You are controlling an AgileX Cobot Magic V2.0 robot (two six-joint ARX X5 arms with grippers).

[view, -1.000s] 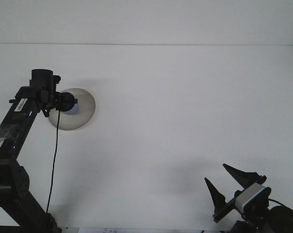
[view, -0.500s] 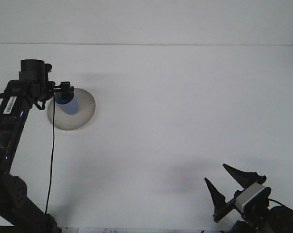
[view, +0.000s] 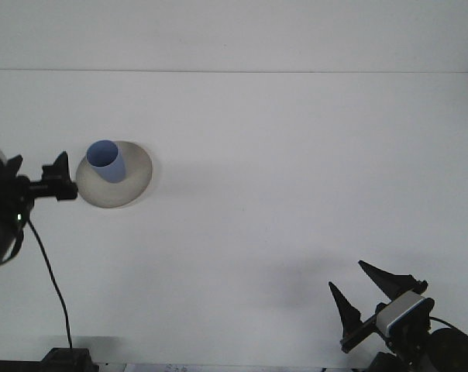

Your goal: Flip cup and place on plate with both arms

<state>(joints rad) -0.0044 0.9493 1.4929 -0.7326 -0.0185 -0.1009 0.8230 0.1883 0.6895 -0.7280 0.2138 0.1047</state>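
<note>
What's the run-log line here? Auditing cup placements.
cup: upright on plate | left gripper: beside plate, empty | right gripper: open, idle

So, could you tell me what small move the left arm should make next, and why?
Probably draw the left gripper further back toward rest: the small blue cup stands upright on the round grey plate, clear of the gripper, so the placement looks done.

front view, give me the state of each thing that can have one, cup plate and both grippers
blue cup: standing on the plate, open end up, free of both grippers
plate: flat on the table, holding the cup
left gripper: beside the plate's left edge, holding nothing; fingers open
right gripper: open, empty, low at the near right, far from the plate
</note>
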